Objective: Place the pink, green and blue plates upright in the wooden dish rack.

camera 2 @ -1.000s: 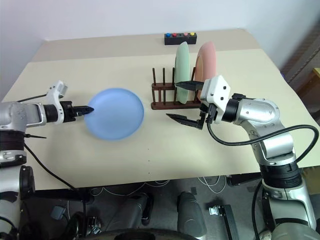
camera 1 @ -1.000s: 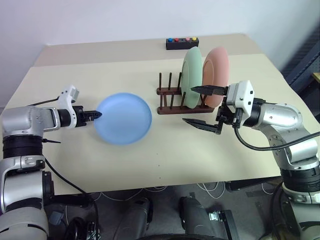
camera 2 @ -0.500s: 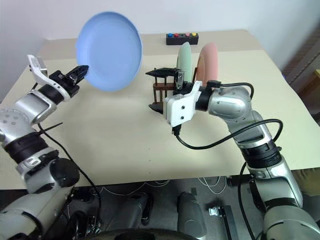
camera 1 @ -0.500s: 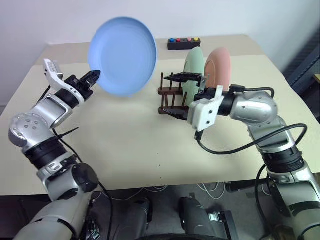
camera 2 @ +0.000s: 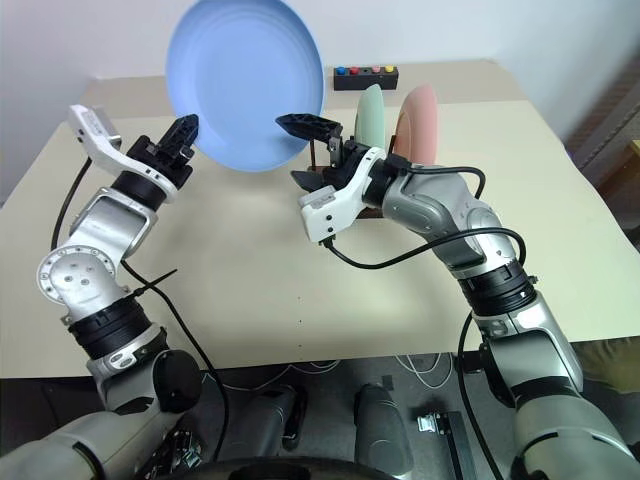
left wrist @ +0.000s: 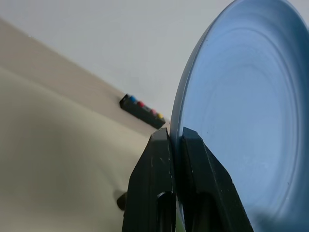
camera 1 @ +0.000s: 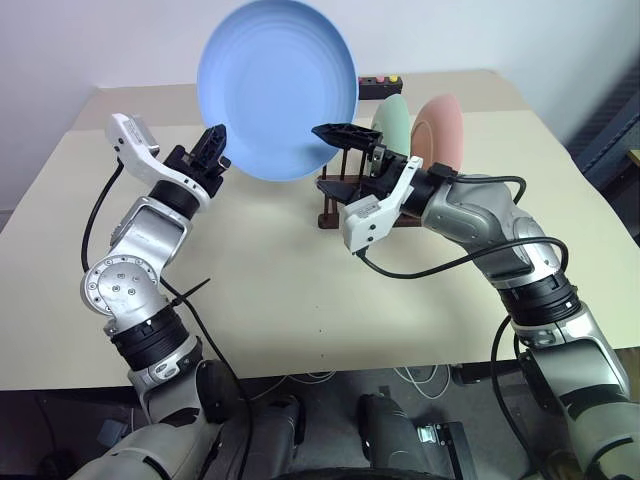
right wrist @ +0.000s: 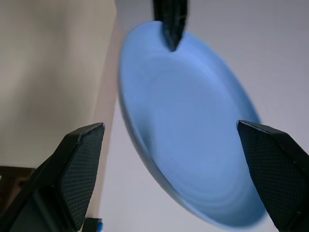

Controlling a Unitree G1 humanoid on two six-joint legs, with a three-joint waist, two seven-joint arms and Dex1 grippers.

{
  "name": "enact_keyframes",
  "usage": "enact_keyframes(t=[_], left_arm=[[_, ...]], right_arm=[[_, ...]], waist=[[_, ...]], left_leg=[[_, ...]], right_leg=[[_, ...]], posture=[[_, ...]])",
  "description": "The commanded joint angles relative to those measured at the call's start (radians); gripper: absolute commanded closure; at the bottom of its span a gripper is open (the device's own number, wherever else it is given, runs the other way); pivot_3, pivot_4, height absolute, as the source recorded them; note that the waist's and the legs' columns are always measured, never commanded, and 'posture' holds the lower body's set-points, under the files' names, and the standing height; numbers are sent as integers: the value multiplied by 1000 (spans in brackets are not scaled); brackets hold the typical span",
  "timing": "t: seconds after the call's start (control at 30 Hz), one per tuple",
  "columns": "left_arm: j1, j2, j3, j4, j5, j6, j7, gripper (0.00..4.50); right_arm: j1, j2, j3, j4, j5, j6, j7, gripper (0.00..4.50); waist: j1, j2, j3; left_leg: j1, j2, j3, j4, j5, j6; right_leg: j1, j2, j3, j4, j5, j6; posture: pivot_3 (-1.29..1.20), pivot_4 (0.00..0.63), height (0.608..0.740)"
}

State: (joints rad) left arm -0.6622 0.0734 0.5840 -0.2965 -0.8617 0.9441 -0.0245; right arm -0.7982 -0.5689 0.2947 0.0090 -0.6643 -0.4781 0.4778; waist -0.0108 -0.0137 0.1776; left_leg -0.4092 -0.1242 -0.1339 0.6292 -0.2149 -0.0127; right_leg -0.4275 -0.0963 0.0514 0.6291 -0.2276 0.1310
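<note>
Now blue plate upright, face forward

beige table, white wall

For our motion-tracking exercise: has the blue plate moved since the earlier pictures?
Yes. The blue plate, pinched by the left gripper, has risen off the table and shifted right toward the wooden dish rack.

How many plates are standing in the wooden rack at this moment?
2: the green plate and the pink plate stand side by side in the wooden dish rack. The blue plate is held in the air.
</note>
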Motion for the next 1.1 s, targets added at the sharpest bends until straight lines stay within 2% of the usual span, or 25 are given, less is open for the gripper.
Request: enact_keyframes(t=[0.03,0.07,0.17,0.4,0.57,0.67,0.77,0.87,0.97,1.1], left_arm=[[12,-7,-44,-50,-32,-58,12,4465],[14,-8,-48,-47,-38,-67,17,4465],[18,-6,-57,-42,-66,-83,28,4500],[29,36,-130,-45,-27,-128,36,4500],[31,36,-154,-22,-66,-170,4,4500],[35,38,-154,-19,-104,-156,9,3548],[37,37,-154,-24,-144,-154,25,2103],[35,43,-159,-18,-167,-162,34,2103],[36,54,-170,-20,-165,-172,39,2041],[36,55,-177,-14,-184,-177,46,2041]], right_arm=[[-16,6,3,1,-11,5,-18,0],[-15,7,6,4,-10,9,-15,0],[-5,1,16,12,-14,15,-5,849],[-17,7,10,22,5,30,9,4420],[-22,7,15,30,6,39,11,4468],[-26,9,14,33,7,47,9,4500],[-27,10,13,34,3,50,-1,4500],[-20,31,3,29,88,75,42,4500],[-23,31,-2,17,121,88,61,3577],[-22,31,0,13,155,103,92,1573]], waist=[[0,0,0],[0,0,0],[-1,0,0],[-1,0,0],[-1,0,0],[-1,-1,0],[-1,-1,0],[-2,-1,0],[-2,-1,0],[0,-1,0]], left_leg=[[0,0,0,0,0,0],[0,0,0,0,0,0],[0,0,0,0,0,0],[0,0,0,0,0,0],[0,0,0,0,0,0],[0,0,0,0,0,0],[0,0,0,0,0,0],[0,0,0,0,0,0],[0,0,0,0,0,0],[0,0,0,0,0,0]], right_leg=[[0,0,0,0,0,0],[0,0,0,0,0,0],[0,0,0,0,0,0],[0,0,0,0,0,0],[0,0,0,0,0,0],[0,0,0,0,0,0],[0,0,0,0,0,0],[0,0,0,0,0,0],[0,1,0,0,0,0],[1,1,0,0,0,0]], posture=[[0,150,740],[0,150,740],[0,150,740],[0,150,740],[0,150,740],[0,150,740],[0,150,740],[0,150,740],[0,150,740],[0,150,740]])
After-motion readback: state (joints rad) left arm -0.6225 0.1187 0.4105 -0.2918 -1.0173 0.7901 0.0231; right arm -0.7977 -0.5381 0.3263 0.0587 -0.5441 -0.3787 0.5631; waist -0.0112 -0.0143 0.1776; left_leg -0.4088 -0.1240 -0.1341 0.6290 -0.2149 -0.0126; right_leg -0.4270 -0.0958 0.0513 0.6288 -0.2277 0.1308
